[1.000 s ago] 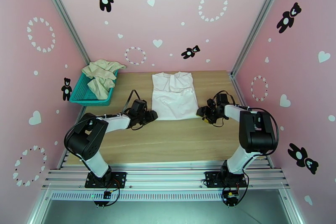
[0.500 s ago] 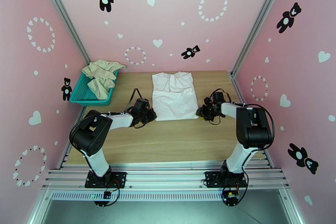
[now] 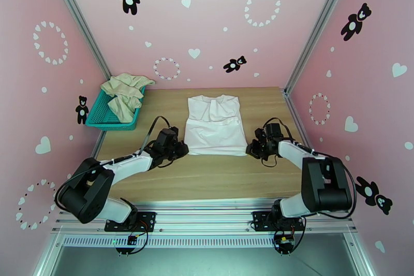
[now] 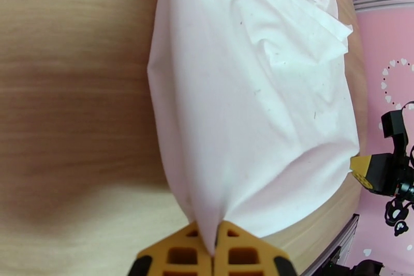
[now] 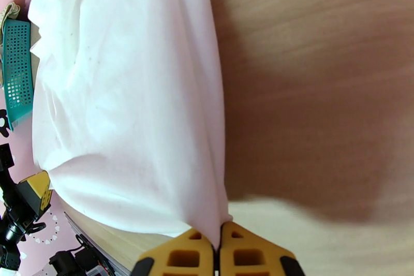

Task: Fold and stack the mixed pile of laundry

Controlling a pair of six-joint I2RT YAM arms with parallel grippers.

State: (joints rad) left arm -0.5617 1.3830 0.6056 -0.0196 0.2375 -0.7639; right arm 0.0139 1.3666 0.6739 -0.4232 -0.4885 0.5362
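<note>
Pinching the two near corners of the white T-shirt (image 3: 216, 127), the left gripper (image 3: 179, 148) and right gripper (image 3: 252, 148) sit at either end of its bottom hem, a hold that looks meant for lifting that edge into a fold. The shirt lies flat in the middle of the wooden table (image 3: 207, 173), collar toward the far wall. The cream garment (image 3: 123, 95) is heaped, crumpled, in the teal basket (image 3: 106, 116) at the far left corner.

From the left wrist, yellow jaws are closed tight on a thin, soft peak of cloth, with creases fanning out from it.

From the right wrist, the other jaws clamp the opposite corner likewise, the fabric limp over pale wood grain.
</note>
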